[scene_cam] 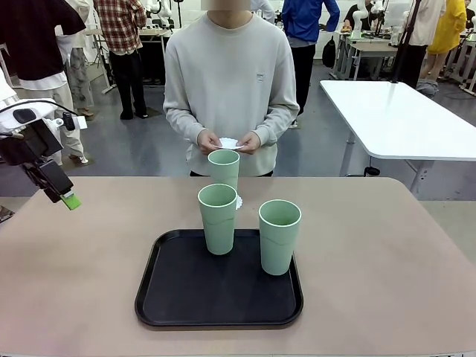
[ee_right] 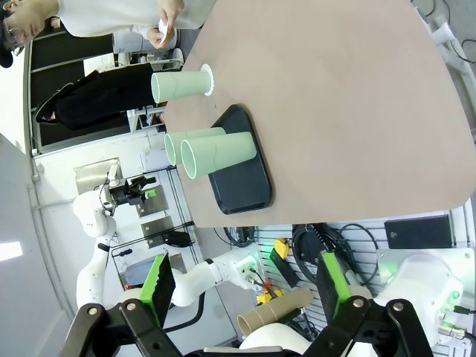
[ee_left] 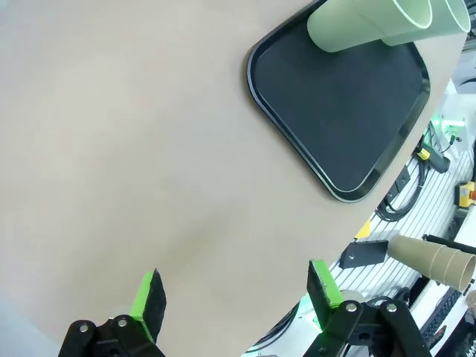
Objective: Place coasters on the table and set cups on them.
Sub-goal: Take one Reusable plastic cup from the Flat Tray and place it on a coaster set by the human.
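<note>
Beige surface [scene_cam: 372, 245] is carrying the far cup [scene_cam: 223, 166] on a coaster [scene_cam: 239, 202]; left gripper [ee_left: 234, 288] and right gripper [ee_right: 244, 279] are both hanging wide open.

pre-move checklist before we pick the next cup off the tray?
1. left gripper open, empty: ok
2. right gripper open, empty: ok
3. far cup on its coaster: ok
4. left tray cup, right tray cup upright on tray: ok
5. free coaster laid on table: not ok; spare coasters in person's hands
6. hands off the tray: ok
</note>
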Motion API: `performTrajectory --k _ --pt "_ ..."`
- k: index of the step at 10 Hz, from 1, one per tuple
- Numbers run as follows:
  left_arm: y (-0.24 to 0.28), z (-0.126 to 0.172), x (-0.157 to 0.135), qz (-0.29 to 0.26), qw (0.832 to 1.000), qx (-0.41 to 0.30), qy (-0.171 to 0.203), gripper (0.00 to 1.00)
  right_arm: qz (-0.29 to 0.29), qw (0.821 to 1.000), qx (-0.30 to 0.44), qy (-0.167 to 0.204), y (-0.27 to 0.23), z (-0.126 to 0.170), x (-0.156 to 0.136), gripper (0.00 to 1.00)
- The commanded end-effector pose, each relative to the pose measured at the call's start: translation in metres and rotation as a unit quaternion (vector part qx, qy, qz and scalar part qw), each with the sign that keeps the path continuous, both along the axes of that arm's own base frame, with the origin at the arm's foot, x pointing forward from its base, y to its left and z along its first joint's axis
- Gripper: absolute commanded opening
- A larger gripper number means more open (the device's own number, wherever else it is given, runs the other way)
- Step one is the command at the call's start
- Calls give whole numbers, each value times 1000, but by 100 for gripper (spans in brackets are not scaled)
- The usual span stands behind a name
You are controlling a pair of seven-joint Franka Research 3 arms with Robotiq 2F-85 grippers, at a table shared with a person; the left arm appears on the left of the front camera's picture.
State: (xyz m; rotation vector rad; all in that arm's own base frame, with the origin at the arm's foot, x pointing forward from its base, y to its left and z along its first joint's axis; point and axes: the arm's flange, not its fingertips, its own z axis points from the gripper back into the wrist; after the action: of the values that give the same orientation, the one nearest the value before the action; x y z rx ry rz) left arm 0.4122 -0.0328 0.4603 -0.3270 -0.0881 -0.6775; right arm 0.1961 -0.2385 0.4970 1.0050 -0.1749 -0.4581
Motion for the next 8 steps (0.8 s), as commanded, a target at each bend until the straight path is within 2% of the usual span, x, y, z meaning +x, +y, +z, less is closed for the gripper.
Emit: performTrajectory --k 1,2,3,5,8 --pt "26 6 2 0 986 -157 49 100 3 1000 8 -9 1 -1 0 100" --pt "45 14 -2 3 973 -220 69 100 3 1000 8 -9 1 -1 0 100" --pt "74 24 -10 12 950 -297 96 100 3 1000 8 -9 1 -1 0 100" --pt "111 33 -20 25 920 -371 127 100 3 1000 8 -9 1 -1 0 100" --pt "170 2 -10 70 882 -442 147 100 3 1000 8 -9 1 -1 0 100"
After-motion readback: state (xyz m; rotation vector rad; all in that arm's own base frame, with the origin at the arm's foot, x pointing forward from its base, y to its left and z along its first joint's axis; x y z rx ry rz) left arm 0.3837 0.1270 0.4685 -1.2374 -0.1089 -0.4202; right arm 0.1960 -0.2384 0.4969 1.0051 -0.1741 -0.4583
